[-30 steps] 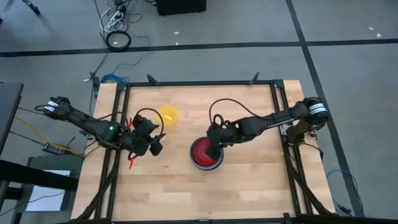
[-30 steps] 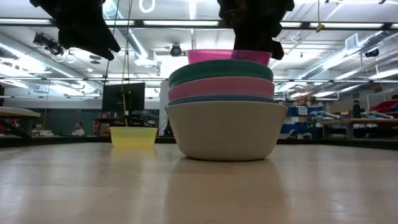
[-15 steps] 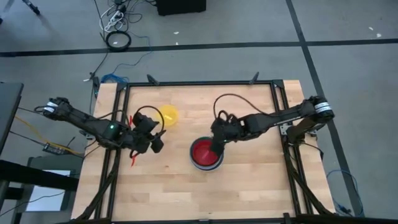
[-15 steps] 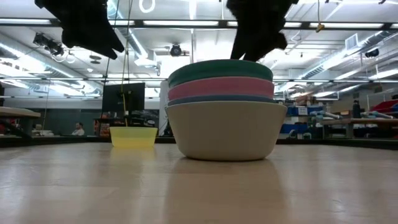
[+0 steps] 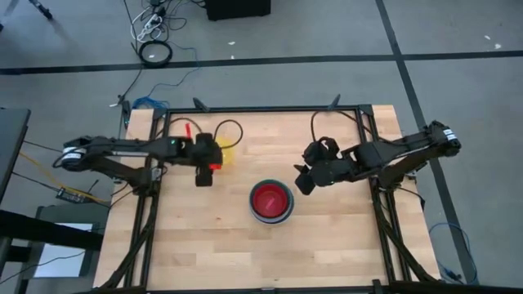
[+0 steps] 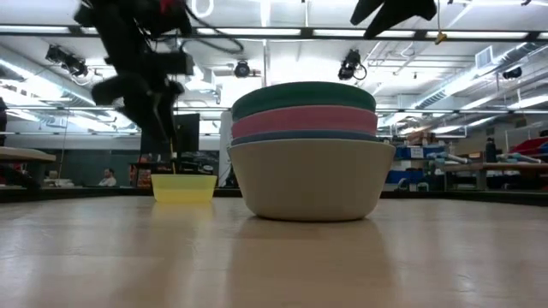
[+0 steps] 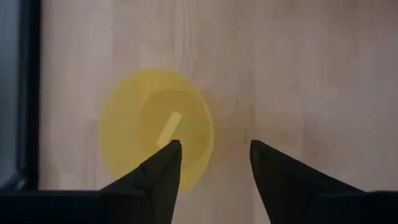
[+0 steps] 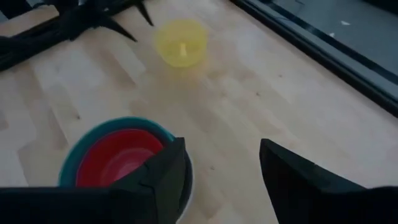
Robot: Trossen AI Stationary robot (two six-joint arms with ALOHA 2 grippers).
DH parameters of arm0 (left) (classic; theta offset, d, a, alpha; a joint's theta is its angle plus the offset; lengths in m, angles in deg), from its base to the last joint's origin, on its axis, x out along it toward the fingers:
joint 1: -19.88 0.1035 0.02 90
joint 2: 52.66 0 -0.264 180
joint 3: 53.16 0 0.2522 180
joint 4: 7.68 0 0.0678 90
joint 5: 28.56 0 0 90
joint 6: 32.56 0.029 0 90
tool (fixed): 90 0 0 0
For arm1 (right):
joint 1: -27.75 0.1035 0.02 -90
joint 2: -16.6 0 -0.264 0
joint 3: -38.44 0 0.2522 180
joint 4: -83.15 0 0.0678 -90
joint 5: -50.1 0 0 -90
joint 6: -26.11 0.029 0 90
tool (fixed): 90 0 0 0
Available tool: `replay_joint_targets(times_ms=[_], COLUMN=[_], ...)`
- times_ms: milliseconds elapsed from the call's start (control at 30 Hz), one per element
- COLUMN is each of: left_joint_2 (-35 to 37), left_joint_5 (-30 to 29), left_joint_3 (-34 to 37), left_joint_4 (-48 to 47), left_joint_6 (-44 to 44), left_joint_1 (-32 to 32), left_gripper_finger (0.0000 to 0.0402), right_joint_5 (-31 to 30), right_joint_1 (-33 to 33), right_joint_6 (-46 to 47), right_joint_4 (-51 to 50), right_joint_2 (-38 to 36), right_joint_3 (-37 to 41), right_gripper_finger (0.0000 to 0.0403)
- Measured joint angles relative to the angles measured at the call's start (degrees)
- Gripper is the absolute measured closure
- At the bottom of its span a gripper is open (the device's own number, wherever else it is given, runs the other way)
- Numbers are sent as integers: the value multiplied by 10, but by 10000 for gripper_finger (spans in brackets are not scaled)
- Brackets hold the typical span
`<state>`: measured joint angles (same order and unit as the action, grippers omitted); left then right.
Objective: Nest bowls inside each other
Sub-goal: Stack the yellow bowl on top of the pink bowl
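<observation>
Yellow bowl (image 7: 155, 128) sits alone near the table's far edge, left gripper (image 7: 213, 163) open just above its rim — straddle the wall squarely before closing — right gripper (image 8: 221, 163) open beside the nested stack (image 5: 270, 202).

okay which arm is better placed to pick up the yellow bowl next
Left. The left gripper hangs right over the yellow bowl, fingers open at its rim. The right gripper is across the table, beside the nested stack, empty.
</observation>
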<state>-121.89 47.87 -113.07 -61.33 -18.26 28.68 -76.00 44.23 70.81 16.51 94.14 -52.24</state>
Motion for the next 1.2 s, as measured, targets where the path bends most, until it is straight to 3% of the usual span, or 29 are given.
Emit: replay_joint_targets(times_ms=[333, 900, 1000, 1133, 1200], left_joint_2=[-66, -194, -195, -195, -194], left_joint_5=[92, 83, 89, 90, 90], left_joint_3=[0, 0, 0, -11, -18], left_joint_4=[-7, 75, 80, 69, 66], left_joint_6=[38, 69, 79, 80, 80], left_joint_1=[73, 97, 97, 97, 97], left_gripper_finger=[208, 213, 255, 371, 389], right_joint_5=[4, 38, 38, 38, 37], right_joint_1=[4, 3, 3, 3, 3], right_joint_6=[14, 28, 28, 22, 22], right_joint_4=[-29, -50, -50, -52, -52], right_joint_2=[41, 111, 110, 110, 110], right_joint_3=[0, 1, 1, 1, 1], right_gripper_finger=[212, 216, 215, 218, 220])
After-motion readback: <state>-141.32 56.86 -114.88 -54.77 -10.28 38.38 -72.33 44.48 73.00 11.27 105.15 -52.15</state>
